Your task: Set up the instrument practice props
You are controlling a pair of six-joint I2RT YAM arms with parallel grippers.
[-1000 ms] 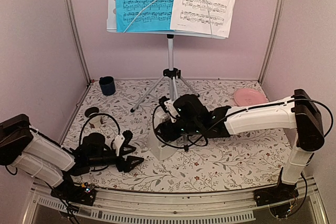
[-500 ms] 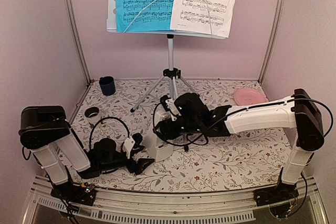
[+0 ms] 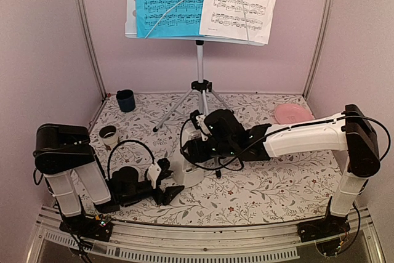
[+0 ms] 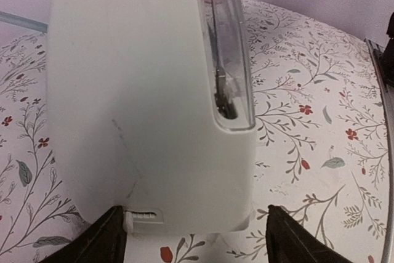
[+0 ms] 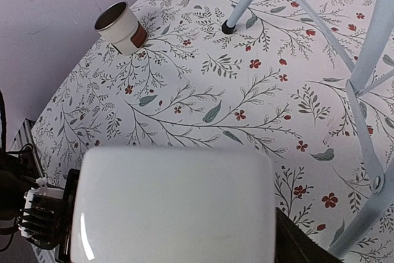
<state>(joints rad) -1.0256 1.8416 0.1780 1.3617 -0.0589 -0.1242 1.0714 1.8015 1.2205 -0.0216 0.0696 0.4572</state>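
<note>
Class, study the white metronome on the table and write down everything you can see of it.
The white pyramid-shaped plastic metronome stands upright on the floral tablecloth, front and centre, nearer the arms than the silver tripod. Its body looks smooth and matte, with rounded edges, tapering upward. One face carries a clear cover over a dark pendulum rod, and a small ridged slider sits low on its side. The right claw grips its top. The open left claw straddles its base.
</note>
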